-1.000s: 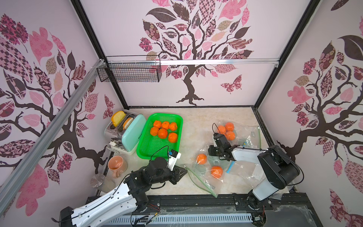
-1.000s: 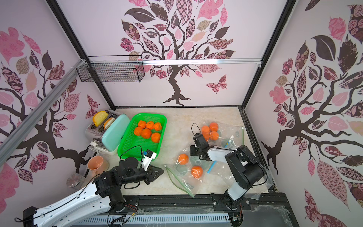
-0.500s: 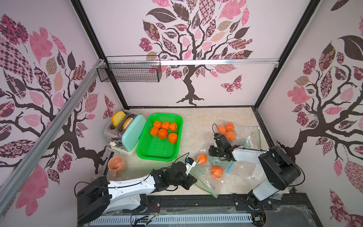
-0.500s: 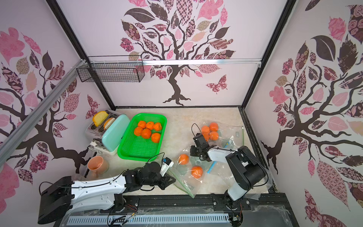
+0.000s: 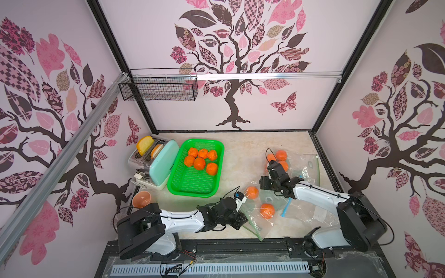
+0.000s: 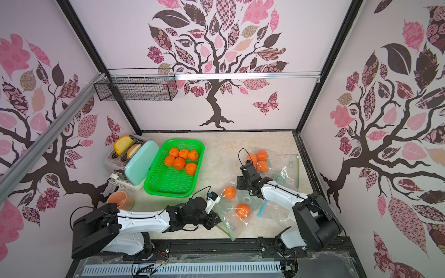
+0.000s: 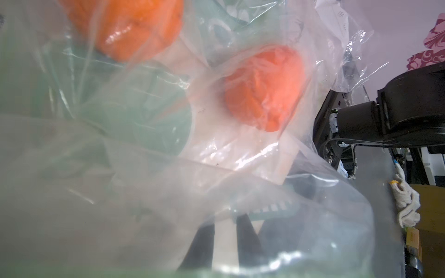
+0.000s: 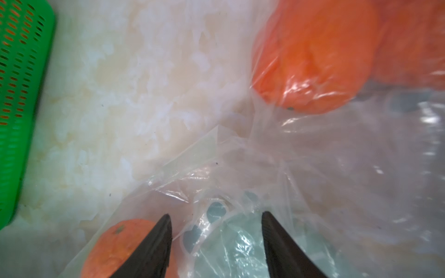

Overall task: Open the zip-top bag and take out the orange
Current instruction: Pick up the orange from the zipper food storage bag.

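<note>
A clear zip-top bag (image 5: 255, 220) with a green zip edge lies at the front of the table. One orange (image 5: 252, 192) sits at its far end and a second orange (image 5: 267, 211) at its middle. My left gripper (image 5: 240, 220) lies low at the bag's near-left edge. In the left wrist view bag film (image 7: 120, 192) covers the lens, and the left gripper (image 7: 225, 220) shows through it with a narrow gap. My right gripper (image 8: 216, 216) stands open over crumpled film, one finger beside an orange (image 8: 115, 243); in a top view it (image 5: 263, 186) is just right of the far orange.
A green basket (image 5: 192, 183) with several oranges stands left of centre, with a mint toaster (image 5: 159, 163) and an orange cup (image 5: 141, 199) further left. More bags lie right: one with four oranges (image 5: 280, 156), one with a blue slider (image 5: 285, 209). A wire basket (image 5: 159, 87) hangs on the back wall.
My left arm swung right from beside the green basket and stretched low to the bag's edge. The right gripper's fingers spread apart; it rose slightly as its elbow swung right and toward the front.
</note>
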Robot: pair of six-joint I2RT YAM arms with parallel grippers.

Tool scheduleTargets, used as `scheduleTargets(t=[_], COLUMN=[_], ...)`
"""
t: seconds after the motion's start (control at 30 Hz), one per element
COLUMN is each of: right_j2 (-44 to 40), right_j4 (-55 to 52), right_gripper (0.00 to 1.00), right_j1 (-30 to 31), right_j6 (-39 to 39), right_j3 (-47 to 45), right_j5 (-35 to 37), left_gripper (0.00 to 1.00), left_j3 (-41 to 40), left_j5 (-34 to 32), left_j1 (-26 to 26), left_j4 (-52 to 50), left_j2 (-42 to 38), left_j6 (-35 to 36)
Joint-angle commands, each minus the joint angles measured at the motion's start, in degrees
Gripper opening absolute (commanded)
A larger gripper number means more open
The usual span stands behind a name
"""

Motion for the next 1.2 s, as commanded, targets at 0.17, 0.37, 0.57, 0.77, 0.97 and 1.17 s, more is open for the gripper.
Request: scheduleTargets(t=[0.17,0.37,0.57,0.77,0.97,1.17], right_j2=[-15.7,-22.2,-19.6,-15.1,-12.4,-11.0], right_j4=[-13.9,-17.7,-15.2,-10.5,-6.4,-3.2], right_gripper=[0.45,0.32,0.24,0.19,0.17,0.16], right_j1=[-0.1,-0.1,-0.1,0.0,0.0,0.0], right_j6=[3.0,5.7,9.2,9.9,9.9,9.4], right_j3=[-2.4,-8.1,-11.9,-14.6,-16.5,-18.2], right_j5=[5.5,5.6,-0.6,-8.5,-14.3,-18.5], left_gripper=[0.22,0.26,0.33,0.46,0.68,0.86], left_j3=[1.3,1.2,1.7,1.9,2.6,3.5], left_j5=[0.1,-0.3,-0.5,0.5,1.7,2.6], left_j1=[0.2,0.2,0.2,0.2,-0.3,-0.6], left_j4=[3.6,3.3,2.0,2.7,3.3,5.9], left_j2=[2.5,2.0,0.4,-0.1,0.8,2.2], left_j6=[0.0,0.3,1.1,2.0,3.6,5.0])
